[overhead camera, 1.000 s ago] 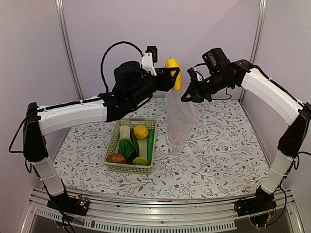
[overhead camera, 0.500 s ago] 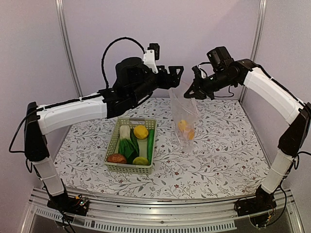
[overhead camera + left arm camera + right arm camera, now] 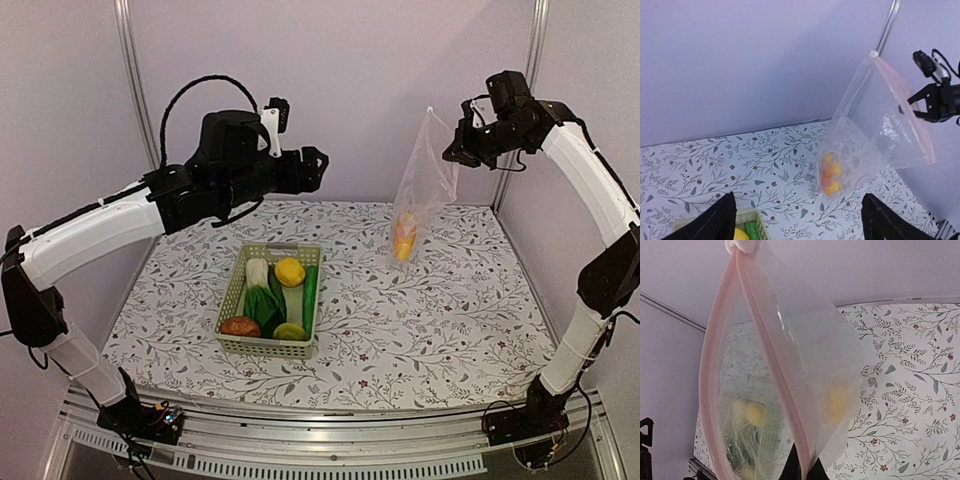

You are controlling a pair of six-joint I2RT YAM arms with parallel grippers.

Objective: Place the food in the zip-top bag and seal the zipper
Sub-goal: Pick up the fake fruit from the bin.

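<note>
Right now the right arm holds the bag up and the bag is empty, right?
Not empty. The right gripper does hold the bag up, but orange and yellow fruit sits in its bottom, as the left wrist view shows.

No readable text, labels, or numbers

The left arm and right arm are clad in white shells, linked by black joints. A black cable is looped over the left wrist. The left gripper and right gripper are finished black. Black bases are trailed by thin wires.
</note>
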